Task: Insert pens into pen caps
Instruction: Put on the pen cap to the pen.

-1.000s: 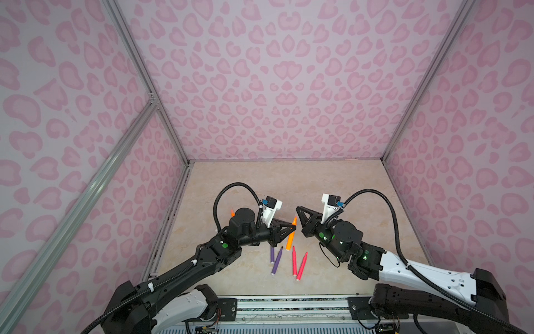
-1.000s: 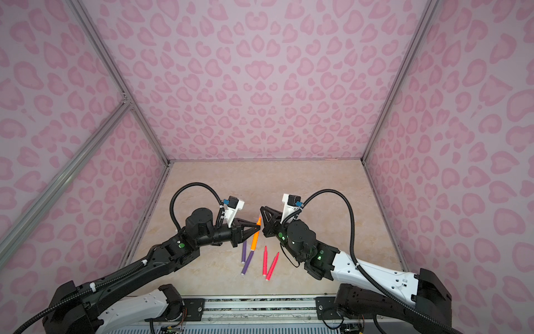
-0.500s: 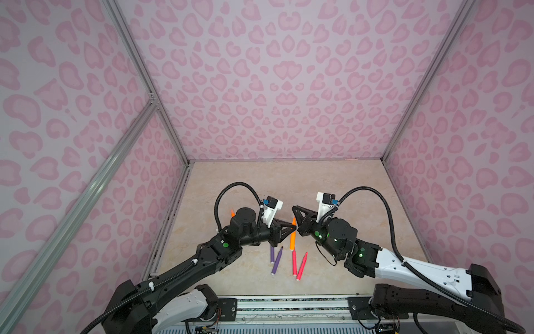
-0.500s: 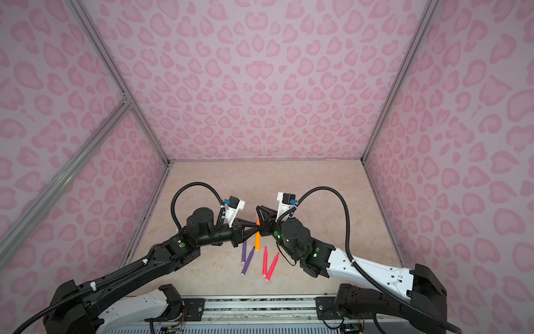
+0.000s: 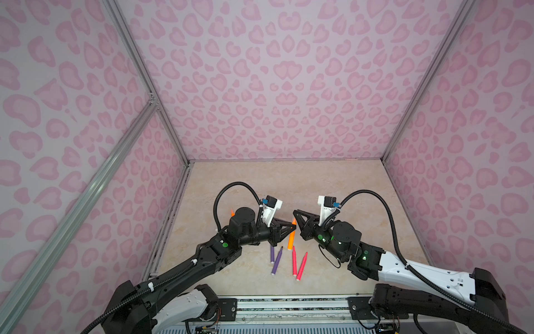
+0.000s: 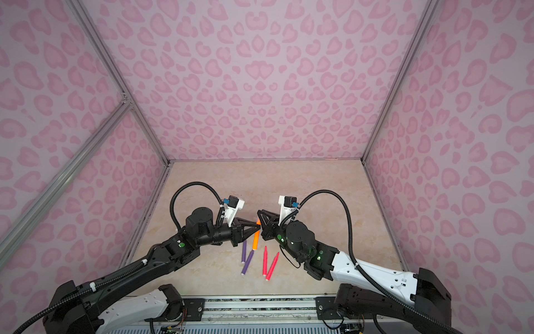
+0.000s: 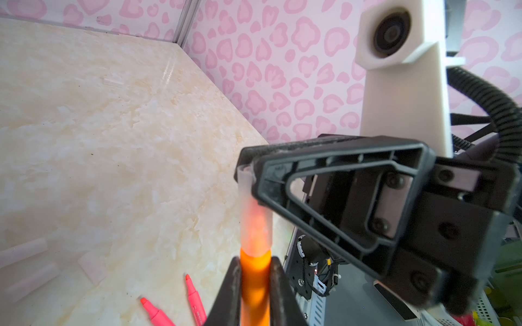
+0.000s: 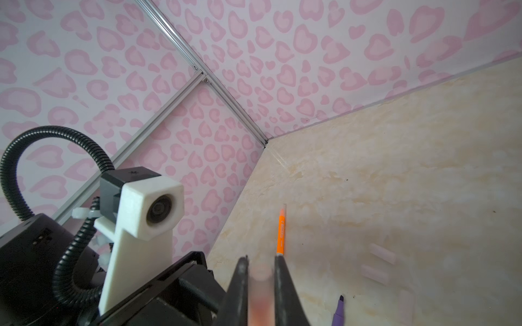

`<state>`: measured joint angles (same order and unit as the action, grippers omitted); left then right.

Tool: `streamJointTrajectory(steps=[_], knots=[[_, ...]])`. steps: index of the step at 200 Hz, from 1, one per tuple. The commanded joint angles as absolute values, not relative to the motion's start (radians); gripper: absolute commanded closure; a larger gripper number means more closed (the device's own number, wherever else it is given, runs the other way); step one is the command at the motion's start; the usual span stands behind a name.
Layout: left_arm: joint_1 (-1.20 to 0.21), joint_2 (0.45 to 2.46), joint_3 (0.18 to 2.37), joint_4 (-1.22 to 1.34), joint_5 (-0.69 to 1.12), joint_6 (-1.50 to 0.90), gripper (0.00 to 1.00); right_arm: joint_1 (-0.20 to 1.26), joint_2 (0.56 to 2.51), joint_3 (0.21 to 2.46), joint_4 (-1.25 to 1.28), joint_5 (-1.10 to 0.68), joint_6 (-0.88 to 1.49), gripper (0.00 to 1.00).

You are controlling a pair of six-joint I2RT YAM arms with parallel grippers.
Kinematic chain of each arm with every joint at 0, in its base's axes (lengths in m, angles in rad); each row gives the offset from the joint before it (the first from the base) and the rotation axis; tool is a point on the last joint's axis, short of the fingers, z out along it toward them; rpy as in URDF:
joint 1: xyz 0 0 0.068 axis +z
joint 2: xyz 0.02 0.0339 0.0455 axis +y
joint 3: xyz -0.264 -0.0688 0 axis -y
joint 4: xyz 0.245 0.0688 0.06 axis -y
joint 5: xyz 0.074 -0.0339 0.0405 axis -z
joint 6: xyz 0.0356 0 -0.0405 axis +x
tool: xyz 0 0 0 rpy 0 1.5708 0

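Orange is the pen point(image 7: 254, 290) that the left hand point(image 7: 255, 264) clamps by its barrel, and the clear cap point(image 7: 255, 220), pinched in the right hand point(image 8: 261, 259), now covers its tip. One second ago we saw the two hands close together; since then they have stayed so above the desk point(image 5: 332, 188), near the purple pens point(image 5: 276, 261) and pink pens point(image 5: 294, 261) lying there. We judge this pen almost capped; perhaps a firmer push remains, and five loose pens wait.

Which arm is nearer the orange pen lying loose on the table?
Left. The orange pen peeks out from behind the left arm; the right arm reaches in from the opposite side.
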<state>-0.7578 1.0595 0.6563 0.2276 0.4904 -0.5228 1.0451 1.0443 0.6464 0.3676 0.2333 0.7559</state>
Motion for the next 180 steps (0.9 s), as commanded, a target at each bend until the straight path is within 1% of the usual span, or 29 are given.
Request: streamJointTrajectory(steps=[1,33,63,100,133,154,180], knots=[[-0.752,1.049,0.657,0.275,0.496,-0.517,0.97,1.039,1.046,0.637,0.380,0.176,0.747,1.00],[-0.742,1.049,0.649,0.285,0.504,-0.526,0.97,1.017,1.024,0.609,0.380,0.129,0.768,1.00],[-0.719,1.065,0.641,0.322,0.541,-0.562,0.97,1.014,0.990,0.539,0.452,0.122,0.803,1.00],[-0.710,1.072,0.643,0.325,0.548,-0.569,0.97,1.025,1.005,0.517,0.499,0.078,0.831,1.00],[-0.709,1.065,0.639,0.326,0.548,-0.569,0.97,1.049,1.035,0.505,0.523,0.117,0.847,1.00],[-0.700,1.069,0.638,0.329,0.553,-0.578,0.97,1.092,1.041,0.508,0.510,0.167,0.836,1.00],[-0.693,1.073,0.639,0.332,0.563,-0.586,0.97,1.119,1.005,0.484,0.491,0.209,0.854,1.00]])
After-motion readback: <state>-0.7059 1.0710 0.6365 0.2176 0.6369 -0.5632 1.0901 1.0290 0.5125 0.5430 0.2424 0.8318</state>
